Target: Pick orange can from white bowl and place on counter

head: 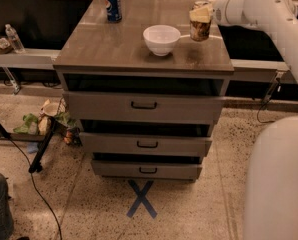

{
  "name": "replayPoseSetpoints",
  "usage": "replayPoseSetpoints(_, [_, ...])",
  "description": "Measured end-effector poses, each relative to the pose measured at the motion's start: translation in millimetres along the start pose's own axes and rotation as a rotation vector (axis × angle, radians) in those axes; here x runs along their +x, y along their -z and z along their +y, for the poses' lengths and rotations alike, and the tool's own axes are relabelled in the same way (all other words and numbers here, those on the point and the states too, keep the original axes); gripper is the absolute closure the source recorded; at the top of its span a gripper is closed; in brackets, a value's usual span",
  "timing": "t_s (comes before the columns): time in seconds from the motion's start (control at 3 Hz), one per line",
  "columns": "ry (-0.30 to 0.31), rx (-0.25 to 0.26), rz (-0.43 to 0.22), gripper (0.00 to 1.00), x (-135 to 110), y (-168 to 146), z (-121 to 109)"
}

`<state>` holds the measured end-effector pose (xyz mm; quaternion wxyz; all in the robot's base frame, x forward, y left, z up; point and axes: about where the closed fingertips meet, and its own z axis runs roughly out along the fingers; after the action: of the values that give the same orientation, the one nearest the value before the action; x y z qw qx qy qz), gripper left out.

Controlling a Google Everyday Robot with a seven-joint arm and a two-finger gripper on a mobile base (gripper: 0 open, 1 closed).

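Gripper (200,13) clasped the upright orange can (200,30) low over the counter (114,49); just beside the pincer, the white bowl (161,39) sat empty.

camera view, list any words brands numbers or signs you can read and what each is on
"pepsi": blue Pepsi can at the back left of the counter; logo shows, letters faint.
"X": blue tape cross on the floor before the drawers.
Too blurred to read: the label of the orange can, held in the gripper right of the white bowl.
Too small to read: the water bottle on the left shelf.
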<state>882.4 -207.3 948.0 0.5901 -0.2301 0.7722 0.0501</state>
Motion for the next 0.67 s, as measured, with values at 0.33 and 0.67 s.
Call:
replayPoseSetpoints(0.33, [0.002,0.005,-0.033,0.64,16,4,12])
replayPoseSetpoints(0.67, [0.004,0.005,-0.056,0.42,25,6,25])
